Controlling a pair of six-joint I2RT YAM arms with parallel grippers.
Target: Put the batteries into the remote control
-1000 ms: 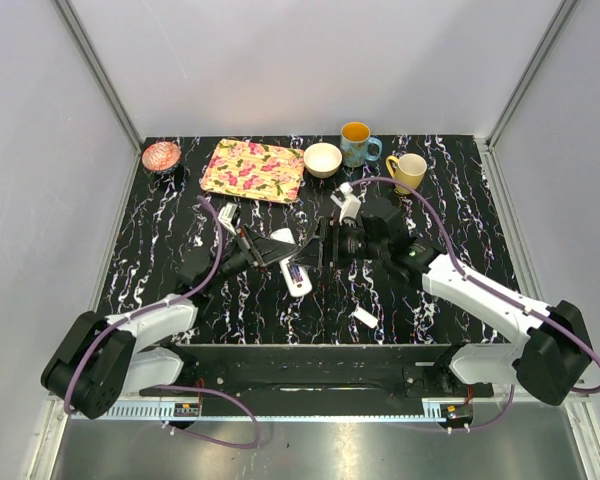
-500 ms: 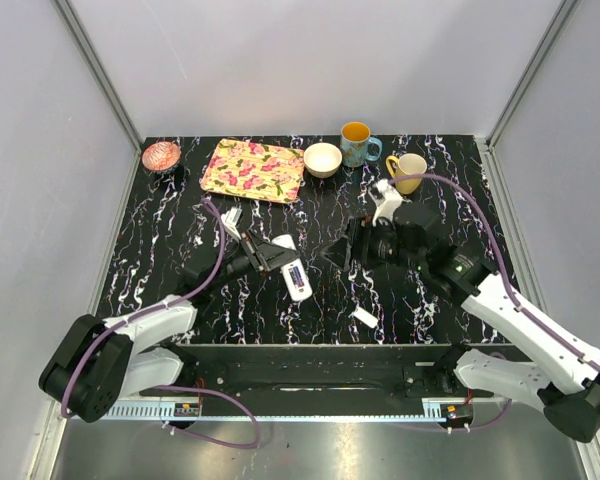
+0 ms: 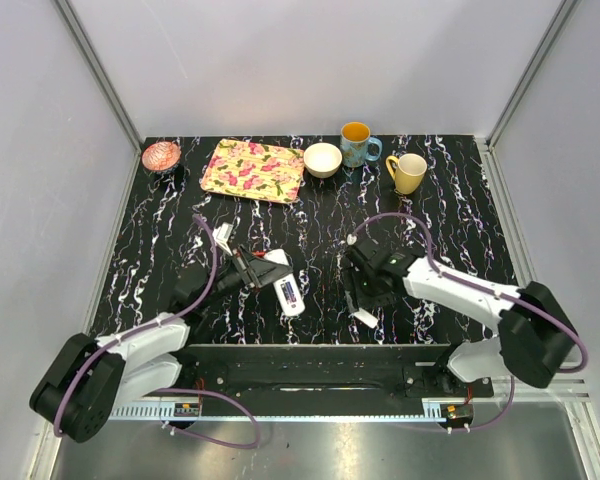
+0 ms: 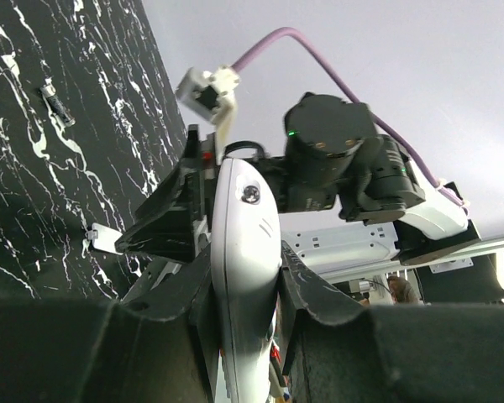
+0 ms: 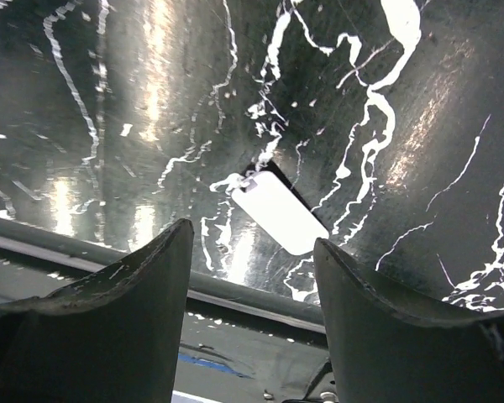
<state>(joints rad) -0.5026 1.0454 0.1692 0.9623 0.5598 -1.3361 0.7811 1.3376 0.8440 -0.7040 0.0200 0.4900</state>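
I work in a lab test cell: plain grey panel walls (image 3: pixel 310 60), held in aluminium framing (image 3: pixel 98 70), box in my black marbled table (image 3: pixel 460 200) on three sides.

Black table (image 3: pixel 470 215) veined with white. Along far edge, left to right: pink ribbed dish (image 3: pixel 161 155); flowered tray (image 3: pixel 252 169), lying flat; cream bowl (image 3: pixel 322 159) just beside tray; blue mug (image 3: pixel 357 144), orange inside, handle rightward; yellow mug (image 3: pixel 408 172), handle leftward, near blue mug, not touching
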